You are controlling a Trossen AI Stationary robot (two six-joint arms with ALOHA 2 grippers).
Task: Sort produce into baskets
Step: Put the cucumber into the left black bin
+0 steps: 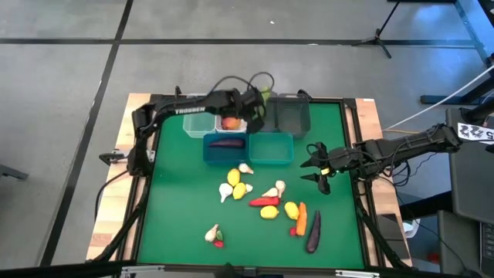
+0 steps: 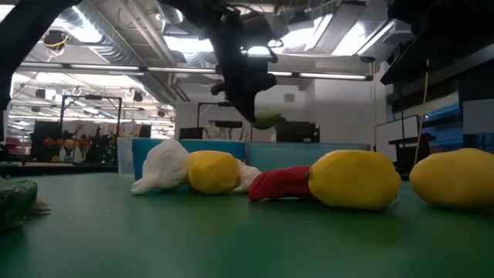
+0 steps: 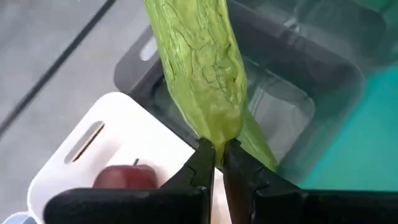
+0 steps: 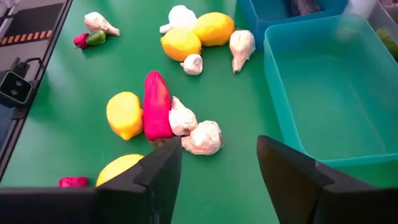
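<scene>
Clamped in your left gripper [image 3: 214, 155], a cucumber [image 3: 199, 68] hangs over the grey bin [image 1: 292, 116]; beside the teal bin [image 1: 271, 148], your right gripper [image 1: 318, 165] waits open, most produce [image 1: 266, 202] unsorted.

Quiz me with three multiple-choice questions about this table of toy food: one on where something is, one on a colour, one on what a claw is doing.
1. Where is the dark purple eggplant that is already binned?
A. blue bin
B. teal bin
C. white bin

2. What colour is the vegetable held by the left gripper?
A. orange
B. green
C. purple

3. How is the right gripper?
A. shut on a lemon
B. open, holding nothing
C. shut on garlic

Answers: 1 A, it lies inside the blue bin. 2 B, the cucumber is green. 3 B, its fingers are spread over bare mat.
</scene>
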